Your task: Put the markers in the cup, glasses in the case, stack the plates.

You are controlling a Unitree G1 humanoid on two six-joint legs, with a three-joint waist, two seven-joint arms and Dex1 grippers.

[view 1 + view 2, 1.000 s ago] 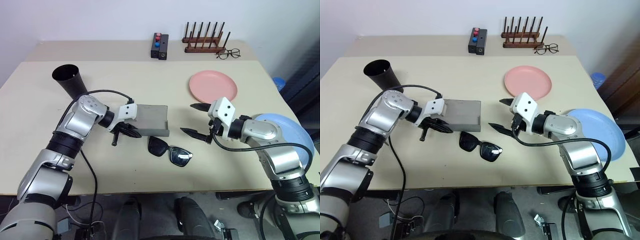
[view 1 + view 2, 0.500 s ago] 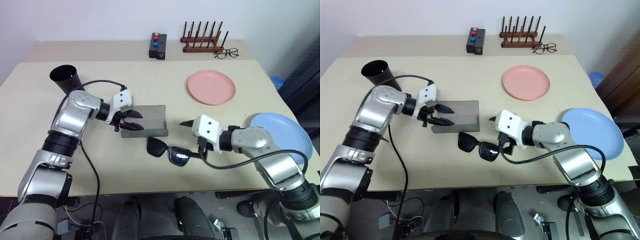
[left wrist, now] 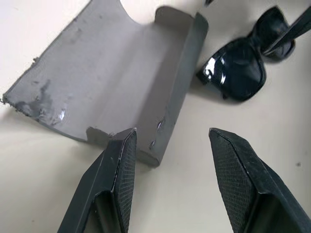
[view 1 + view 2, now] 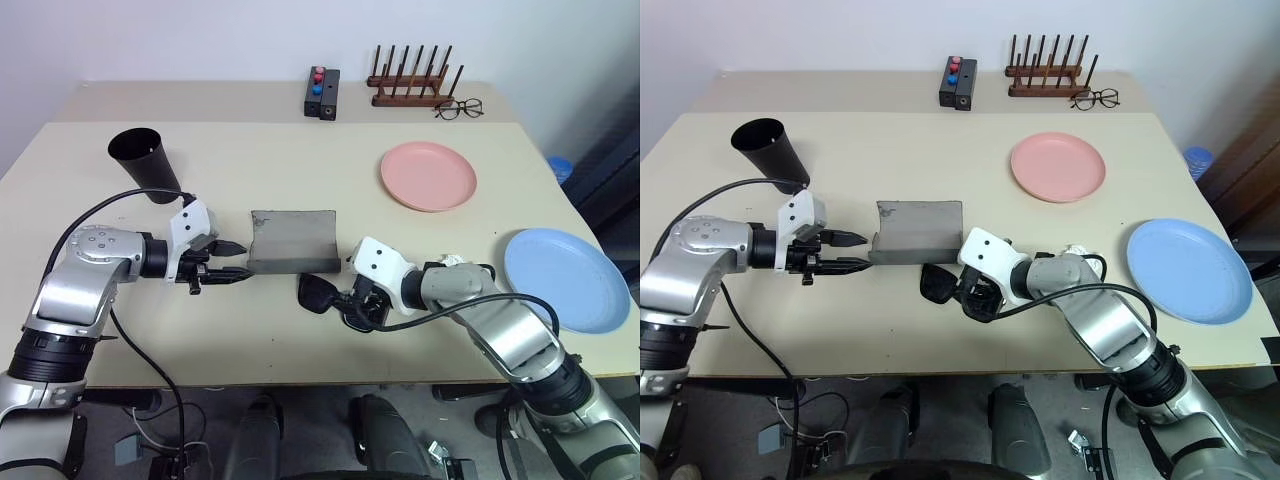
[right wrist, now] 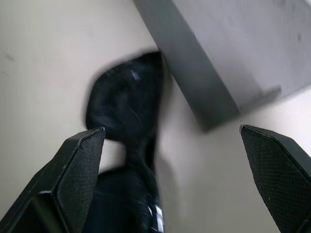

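A: Plain white wall (image 4: 200, 35) at the back, beige table (image 4: 300, 170) running right up to it.

B: Grey floor (image 4: 310, 420) under the near edge, something dark (image 4: 610, 150) at right, light soft and even.

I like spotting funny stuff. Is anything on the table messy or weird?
Yes. The grey case lies open, its inside scuffed and stained. The blue plate hangs partly over the table's edge. The sunglasses sit outside, beside the case.

Matt grey case (image 3: 121, 82), scuffed inside; glasses (image 3: 238, 73) have glossy dark lenses.
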